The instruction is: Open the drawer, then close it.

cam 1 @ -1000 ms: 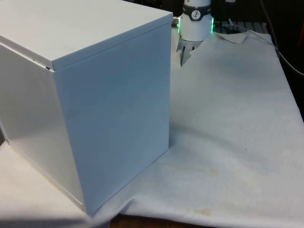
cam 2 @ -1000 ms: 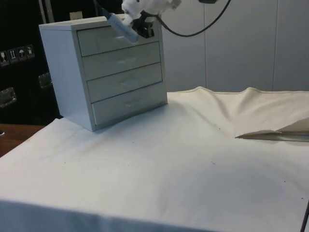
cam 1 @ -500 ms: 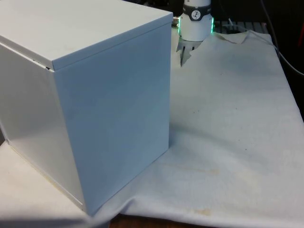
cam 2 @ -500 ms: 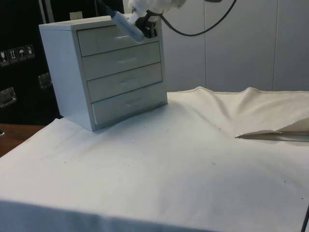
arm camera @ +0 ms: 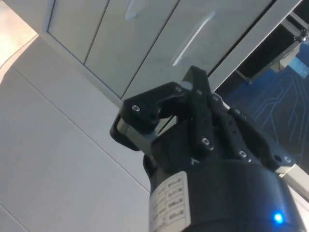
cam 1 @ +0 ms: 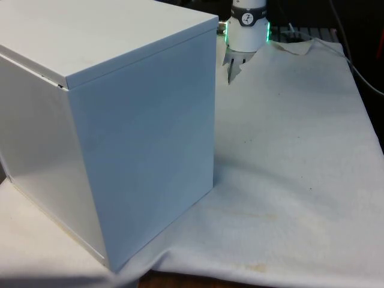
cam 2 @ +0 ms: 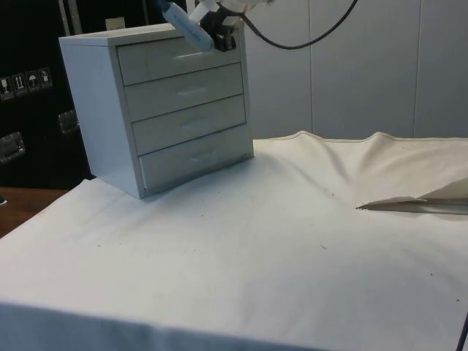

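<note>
Barely moved since the earlier frames: the claw (cam 2: 208, 29), which a second ago hung near the top drawer's upper corner and still hangs there, just below the chest's top edge, in the side view. All else is unchanged.

Item 1. Chest of drawers (cam 2: 157, 110), white, four drawers stacked. Stands on the bench (cam 2: 256, 248) toward its far end in the side view, drawer fronts facing that camera at an angle. In the front view it turns a plain back and side panel (cam 1: 144, 150) to the camera and sits at the front view's left.

Item 2. Top drawer (cam 2: 179, 57), the uppermost of the four. Front lies flush with the drawers below; appears shut. Handle small and pale, hard to make out in the side view. In the wrist view two drawer fronts (arm camera: 159, 43) with slim bar handles show beyond the fingers.

Item 3. Claw, black, two-fingered, on the white arm (cam 1: 247, 27). In the wrist view (arm camera: 193, 104) the fingers stand pressed close together, narrow, with nothing between them. Near the top drawer's upper corner; whether it touches the chest cannot be told.

Item 4. White cloth (cam 1: 288, 156), covering the bench, rumpled into folds at the far side in the side view, with faint stains near the front edge in the front view.
</note>
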Controlling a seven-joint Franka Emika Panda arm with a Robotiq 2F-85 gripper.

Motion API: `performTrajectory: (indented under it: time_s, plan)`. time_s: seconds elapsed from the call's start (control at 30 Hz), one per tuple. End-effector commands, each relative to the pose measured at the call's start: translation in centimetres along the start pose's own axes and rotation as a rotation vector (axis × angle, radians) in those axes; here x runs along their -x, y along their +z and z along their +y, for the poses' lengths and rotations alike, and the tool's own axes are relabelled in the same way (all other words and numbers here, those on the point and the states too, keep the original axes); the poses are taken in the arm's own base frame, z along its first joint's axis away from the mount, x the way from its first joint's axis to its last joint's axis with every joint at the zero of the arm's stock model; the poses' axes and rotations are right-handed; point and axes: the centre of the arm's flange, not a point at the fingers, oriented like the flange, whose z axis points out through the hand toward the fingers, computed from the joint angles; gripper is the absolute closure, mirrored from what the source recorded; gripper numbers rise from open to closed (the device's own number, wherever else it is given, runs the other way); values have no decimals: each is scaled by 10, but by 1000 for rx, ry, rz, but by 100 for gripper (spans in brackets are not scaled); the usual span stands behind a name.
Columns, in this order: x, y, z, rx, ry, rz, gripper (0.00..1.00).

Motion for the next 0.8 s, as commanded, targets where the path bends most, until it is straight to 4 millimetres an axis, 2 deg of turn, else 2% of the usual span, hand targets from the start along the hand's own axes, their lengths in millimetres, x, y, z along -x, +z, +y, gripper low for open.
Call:
performTrajectory:
  time_s: [0.0,0.23,0.77]
  plan:
    - [-1,-3,-1,-17,-13,6,100]
    - [-6,-12,4,-15,-32,18,100]
    - [-15,-39,2,-68,-115,58,100]
